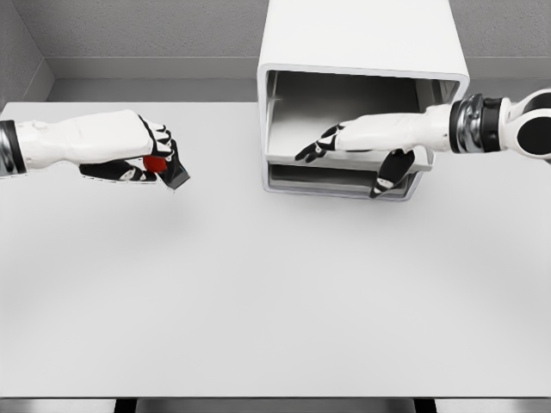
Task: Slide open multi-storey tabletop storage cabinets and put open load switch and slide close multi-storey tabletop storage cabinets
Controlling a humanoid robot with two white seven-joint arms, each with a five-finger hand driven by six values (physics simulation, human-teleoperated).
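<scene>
Table (275, 292): we see a broad white surface filling most of the frame, from the lower edge up to the grey back wall.
Cabinet (362, 52): a white multi-storey storage unit stands at upper centre-right, its front open, and we look into a grey interior with a shelf and a lower tray.
Right hand (362, 142): entering from the right edge, it reaches into the cabinet mouth, fingers spread loosely, gripping nothing, thumb hanging over the front lip.
Left hand (129, 148): at the left of the frame, raised over the table, fingers curled around the switch.
Load switch (168, 169): small, red-and-grey, in the left hand's grasp, well apart from the cabinet.
</scene>
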